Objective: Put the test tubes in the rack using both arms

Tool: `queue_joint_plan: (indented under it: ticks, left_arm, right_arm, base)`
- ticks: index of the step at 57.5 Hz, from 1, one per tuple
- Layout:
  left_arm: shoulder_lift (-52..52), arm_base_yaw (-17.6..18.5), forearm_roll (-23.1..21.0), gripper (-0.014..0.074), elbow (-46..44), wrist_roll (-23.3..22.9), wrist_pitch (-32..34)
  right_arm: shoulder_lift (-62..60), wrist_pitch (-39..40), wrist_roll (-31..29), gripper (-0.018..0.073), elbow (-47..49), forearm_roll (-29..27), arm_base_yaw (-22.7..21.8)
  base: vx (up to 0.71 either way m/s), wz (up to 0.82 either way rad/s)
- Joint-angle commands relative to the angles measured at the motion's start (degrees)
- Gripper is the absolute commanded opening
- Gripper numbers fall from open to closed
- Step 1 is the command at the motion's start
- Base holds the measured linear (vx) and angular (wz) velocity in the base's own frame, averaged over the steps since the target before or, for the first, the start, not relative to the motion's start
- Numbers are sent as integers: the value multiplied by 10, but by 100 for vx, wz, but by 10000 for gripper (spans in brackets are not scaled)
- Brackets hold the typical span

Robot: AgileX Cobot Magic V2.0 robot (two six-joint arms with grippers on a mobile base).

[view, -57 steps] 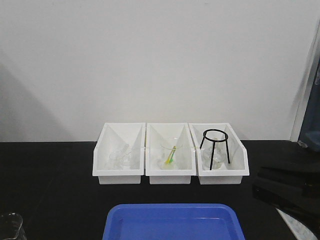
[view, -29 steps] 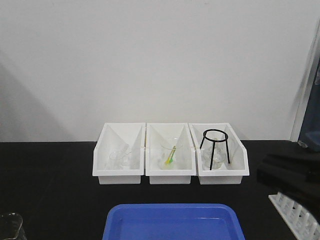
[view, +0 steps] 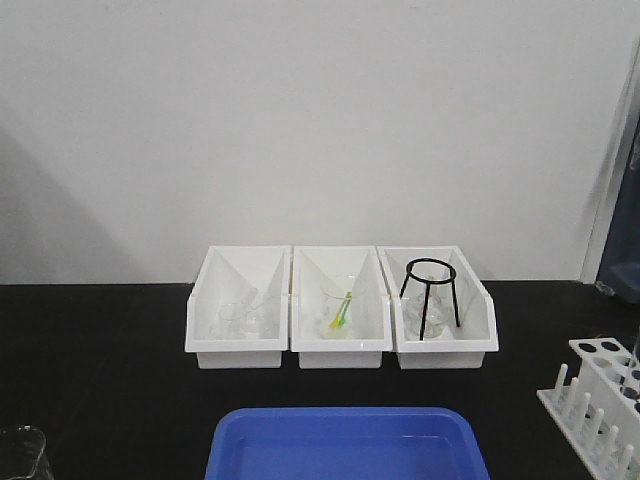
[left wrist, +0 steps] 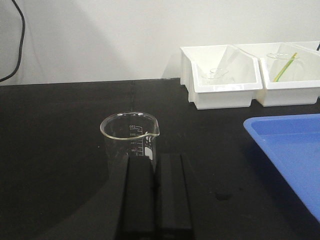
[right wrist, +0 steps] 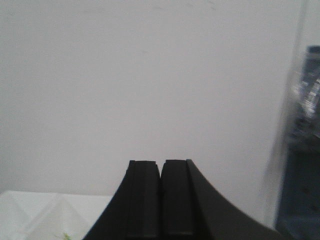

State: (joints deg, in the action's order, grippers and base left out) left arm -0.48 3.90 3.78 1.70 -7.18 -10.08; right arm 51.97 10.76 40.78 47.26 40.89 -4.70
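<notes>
The white rack point(view: 592, 392) stands at the table's right edge in the front view, its pegs facing me and partly cut off by the frame. I cannot make out any test tubes in any view. My left gripper point(left wrist: 156, 158) is shut with nothing between its fingers, low over the black table and just in front of a clear beaker point(left wrist: 129, 140). My right gripper point(right wrist: 161, 162) is shut and empty too, raised and facing the white wall. Neither arm shows in the front view.
Three white open-fronted bins point(view: 340, 350) line the back of the table, holding glassware, a green-yellow stick point(view: 342, 308) and a black tripod ring point(view: 430, 290). A blue tray point(view: 345, 445) lies at the front centre. The beaker point(view: 20, 452) sits at the front left.
The black right arm that covered the table's right edge has gone out of the front view, uncovering the white rack. Bins, tray and beaker have not moved.
</notes>
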Motion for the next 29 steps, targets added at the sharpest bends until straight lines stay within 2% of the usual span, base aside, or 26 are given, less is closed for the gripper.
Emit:
queue_joint_plan:
  ticks: [1, 6, 10, 16, 22, 29]
  left_arm:
    - [-12, 0, -4, -20, 15, -5, 44]
    - [-12, 0, -4, -20, 15, -5, 44]
    - [-12, 0, -4, -20, 15, -5, 44]
    - [-12, 0, -4, -20, 15, -5, 44]
    - [-12, 0, -4, -20, 15, -5, 44]
    - [-12, 0, -4, -20, 15, -5, 44]
  right_arm:
    - [-16, -68, -160, -8, 17, -145, 0]
    - [-34, -167, -300, -8, 17, -247, 0]
    - [-49, -234, -404, -8, 17, -308, 0]
    - [-91, -303, -509, -8, -9, -387, 0]
    - [-167, -286, -536, -8, -90, -432, 0]
    - [-259, -235, -492, -8, -204, -438, 0]
  base:
    - [0, 0]
    - [0, 0]
    - [0, 0]
    - [0, 0]
    - [0, 0]
    - [0, 0]
